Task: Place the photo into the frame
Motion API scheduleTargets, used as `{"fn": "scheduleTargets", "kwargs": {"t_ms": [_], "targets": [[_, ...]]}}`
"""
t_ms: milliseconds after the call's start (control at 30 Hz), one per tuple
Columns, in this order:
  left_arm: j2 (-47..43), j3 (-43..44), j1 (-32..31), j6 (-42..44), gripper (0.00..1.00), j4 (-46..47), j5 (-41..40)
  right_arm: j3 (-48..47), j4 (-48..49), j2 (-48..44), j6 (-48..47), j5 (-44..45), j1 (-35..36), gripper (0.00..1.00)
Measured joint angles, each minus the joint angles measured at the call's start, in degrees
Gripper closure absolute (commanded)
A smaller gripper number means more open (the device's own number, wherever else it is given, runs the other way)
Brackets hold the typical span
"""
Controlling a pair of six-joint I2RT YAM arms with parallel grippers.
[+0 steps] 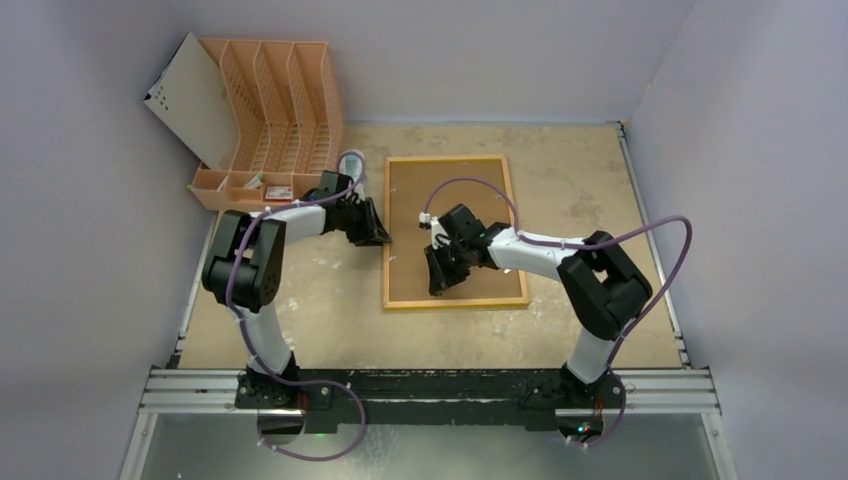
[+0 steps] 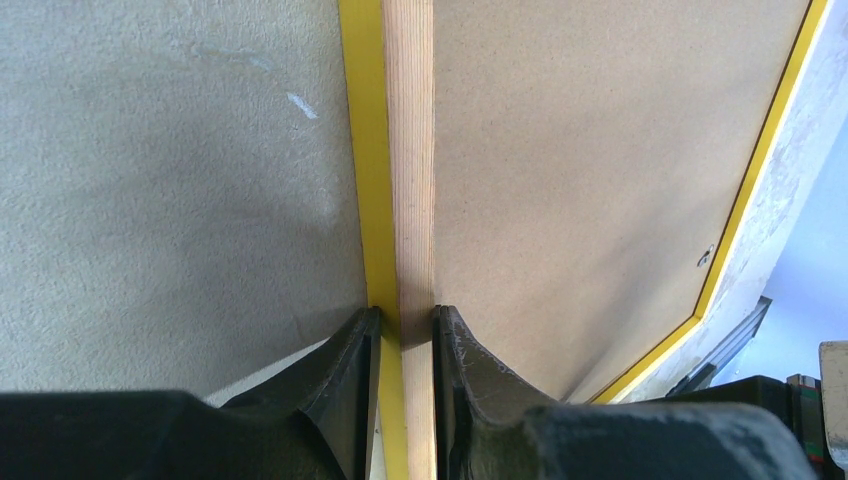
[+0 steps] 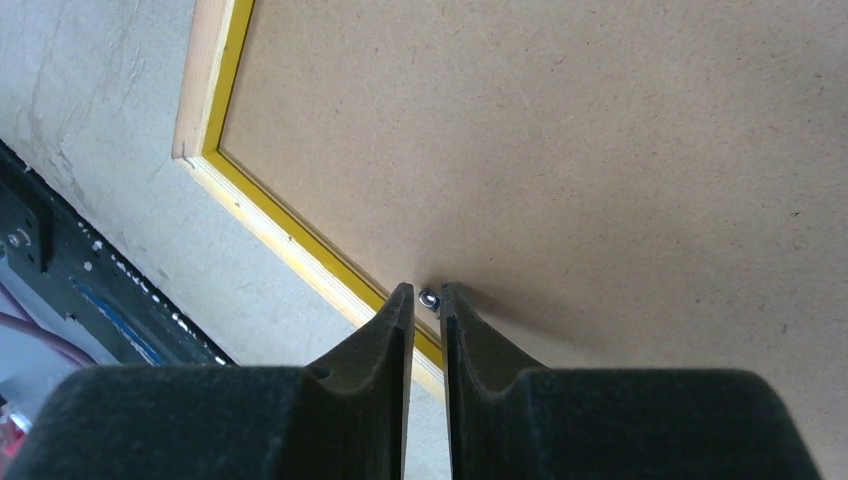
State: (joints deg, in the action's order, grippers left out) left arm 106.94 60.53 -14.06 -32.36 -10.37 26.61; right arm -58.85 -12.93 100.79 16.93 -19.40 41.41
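Observation:
The frame lies face down mid-table, yellow rim and wood edge around the brown backing board. No printed photo shows in any view. My left gripper is shut on the frame's left edge; in the left wrist view its fingers pinch the yellow and wood rim beside the board. My right gripper is over the board near the frame's front edge. In the right wrist view its tips close round a small metal tab by the rim.
An orange slotted file rack stands at the back left, with small items in its front trays. A white sheet leans against its left side; I cannot tell what it is. Walls close three sides; a metal rail runs along the near edge.

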Motion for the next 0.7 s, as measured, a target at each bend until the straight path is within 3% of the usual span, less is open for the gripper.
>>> {"fn": "scheduleTargets", "kwargs": {"t_ms": [700], "targets": [[0.0,0.0,0.0,-0.1,0.86,0.0,-0.1,1.2,-1.0,-0.4,-0.1,-3.2,-0.3,0.81]]}}
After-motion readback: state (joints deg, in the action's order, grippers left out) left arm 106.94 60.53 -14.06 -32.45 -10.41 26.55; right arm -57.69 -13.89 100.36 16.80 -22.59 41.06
